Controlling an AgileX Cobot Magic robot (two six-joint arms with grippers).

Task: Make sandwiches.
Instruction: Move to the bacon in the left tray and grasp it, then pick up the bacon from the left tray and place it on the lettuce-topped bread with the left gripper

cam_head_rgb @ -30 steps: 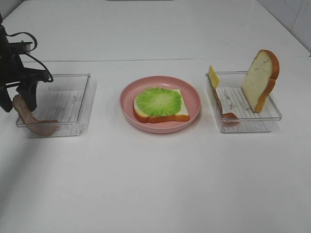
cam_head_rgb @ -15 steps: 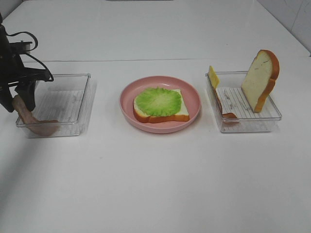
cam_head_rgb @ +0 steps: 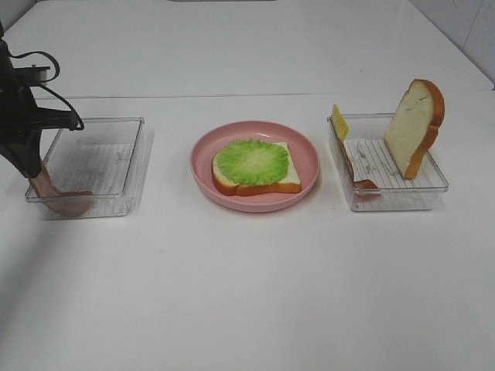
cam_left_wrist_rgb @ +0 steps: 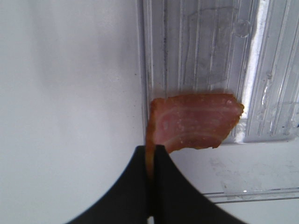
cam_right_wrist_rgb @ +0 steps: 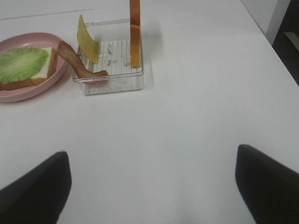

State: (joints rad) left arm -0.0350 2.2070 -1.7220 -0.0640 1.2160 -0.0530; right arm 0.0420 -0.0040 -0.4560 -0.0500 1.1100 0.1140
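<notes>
The left hand (cam_left_wrist_rgb: 150, 159) pinches a bacon strip (cam_left_wrist_rgb: 196, 120) whose far end rests in the tray (cam_left_wrist_rgb: 205, 42) ahead. The right hand (cam_right_wrist_rgb: 153, 179) gapes wide.

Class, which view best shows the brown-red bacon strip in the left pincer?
The left wrist view: the brown-red bacon strip appears close up, its end pinched in the left pincer. The exterior high view shows it small, lying across the clear plastic tray's rim. The right wrist view misses it.

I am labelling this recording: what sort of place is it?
Probably a robot test bench, not a kitchen: a plain white table, toy-looking bread and cheese stood in a clear tray, and the left gripper shut on a bacon strip.
</notes>
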